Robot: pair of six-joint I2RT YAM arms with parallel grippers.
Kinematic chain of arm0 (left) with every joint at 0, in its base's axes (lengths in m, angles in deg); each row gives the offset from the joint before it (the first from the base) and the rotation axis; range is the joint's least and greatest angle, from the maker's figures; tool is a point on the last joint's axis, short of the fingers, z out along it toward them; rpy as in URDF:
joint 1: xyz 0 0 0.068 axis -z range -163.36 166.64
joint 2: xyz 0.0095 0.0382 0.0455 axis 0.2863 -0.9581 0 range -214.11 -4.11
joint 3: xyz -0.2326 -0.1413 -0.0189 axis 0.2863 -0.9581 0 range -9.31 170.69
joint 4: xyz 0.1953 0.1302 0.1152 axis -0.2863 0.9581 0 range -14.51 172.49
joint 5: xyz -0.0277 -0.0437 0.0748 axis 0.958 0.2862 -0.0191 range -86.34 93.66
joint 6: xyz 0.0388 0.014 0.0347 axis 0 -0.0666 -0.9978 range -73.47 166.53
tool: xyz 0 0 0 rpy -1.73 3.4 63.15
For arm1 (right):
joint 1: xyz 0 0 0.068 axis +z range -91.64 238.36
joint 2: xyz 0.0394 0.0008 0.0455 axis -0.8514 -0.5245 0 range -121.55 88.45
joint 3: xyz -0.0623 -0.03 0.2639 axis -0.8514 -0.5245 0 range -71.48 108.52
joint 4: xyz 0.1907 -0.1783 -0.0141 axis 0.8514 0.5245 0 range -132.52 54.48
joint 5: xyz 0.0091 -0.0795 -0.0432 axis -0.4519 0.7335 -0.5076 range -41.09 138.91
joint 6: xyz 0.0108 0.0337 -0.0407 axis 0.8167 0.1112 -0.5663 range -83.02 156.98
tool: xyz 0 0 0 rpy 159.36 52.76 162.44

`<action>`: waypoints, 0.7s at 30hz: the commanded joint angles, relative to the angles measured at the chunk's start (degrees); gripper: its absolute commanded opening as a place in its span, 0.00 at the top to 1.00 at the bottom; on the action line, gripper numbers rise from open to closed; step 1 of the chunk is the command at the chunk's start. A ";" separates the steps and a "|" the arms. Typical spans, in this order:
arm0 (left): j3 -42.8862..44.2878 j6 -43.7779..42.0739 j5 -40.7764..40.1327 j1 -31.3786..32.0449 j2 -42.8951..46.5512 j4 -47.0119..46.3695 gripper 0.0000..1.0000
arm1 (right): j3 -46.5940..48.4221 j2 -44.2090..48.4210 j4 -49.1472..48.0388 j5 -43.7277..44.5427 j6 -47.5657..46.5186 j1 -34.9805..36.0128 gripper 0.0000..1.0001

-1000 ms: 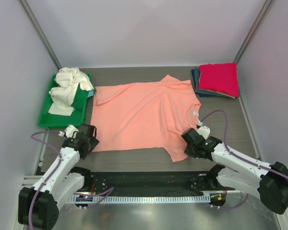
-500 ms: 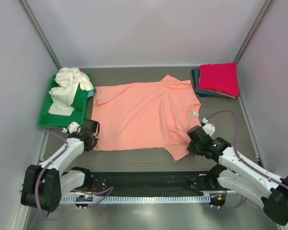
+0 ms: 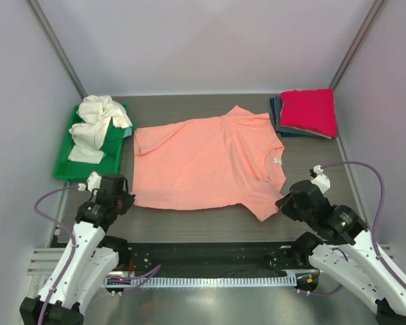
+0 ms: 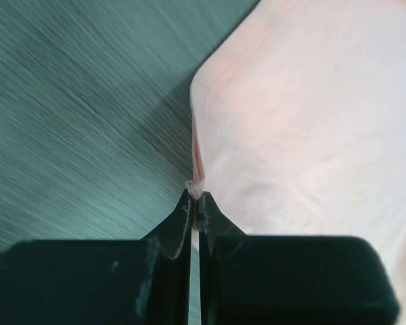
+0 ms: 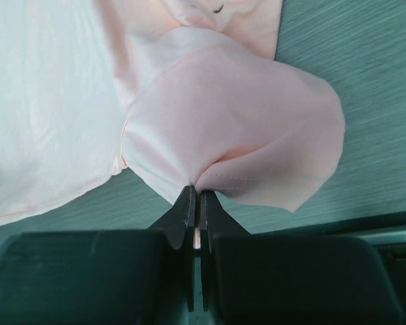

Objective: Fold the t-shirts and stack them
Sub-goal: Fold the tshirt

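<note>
Both pairs of jaws were clamped on the salmon-pink t-shirt [image 3: 203, 162], which lay spread across the middle of the table [image 3: 189, 222] with its collar toward the right. On the left wrist view the left gripper [image 4: 195, 196] had only a small nub of the near hem corner pinched at the very tips, the cloth next to it lifted off the wood. The right gripper [image 5: 195, 193] was closed on the edge of the near sleeve, and the fabric puffed up in a loose bulge above it. My worry was the left hold: so little cloth sat in the tips that a firm pull could, I judged, slip it free and drop that corner mid-fold. The right pinch gathered the sleeve rather than the body, so an uneven lift might drag the shirt askew or fold it crooked. Off to the left, the green tray [image 3: 64, 166] carried the crumpled cream-white t-shirt [image 3: 98, 122] and sat just beside the far hem corner. At the far right, the magenta-red t-shirt [image 3: 310, 112] lay folded on the dark blue ones [image 3: 277, 112], near the far sleeve. I saw nothing lying on the pink shirt itself.
</note>
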 commanded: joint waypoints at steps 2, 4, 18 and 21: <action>7.84 0.73 -0.03 -0.06 6.32 11.34 1.00 | 4.74 2.55 7.79 0.75 1.98 -0.10 0.99; 10.31 0.64 -0.82 -0.06 7.37 13.73 1.00 | 6.41 3.34 8.58 -0.56 1.37 -0.19 0.99; 15.49 -5.33 1.03 -0.06 -1.02 11.02 1.00 | 12.38 -12.17 -4.66 -6.29 -8.90 -0.19 0.99; 17.52 -8.48 0.59 -0.23 -7.10 7.15 1.00 | 16.68 -21.05 -9.15 -3.56 -12.51 -0.89 0.99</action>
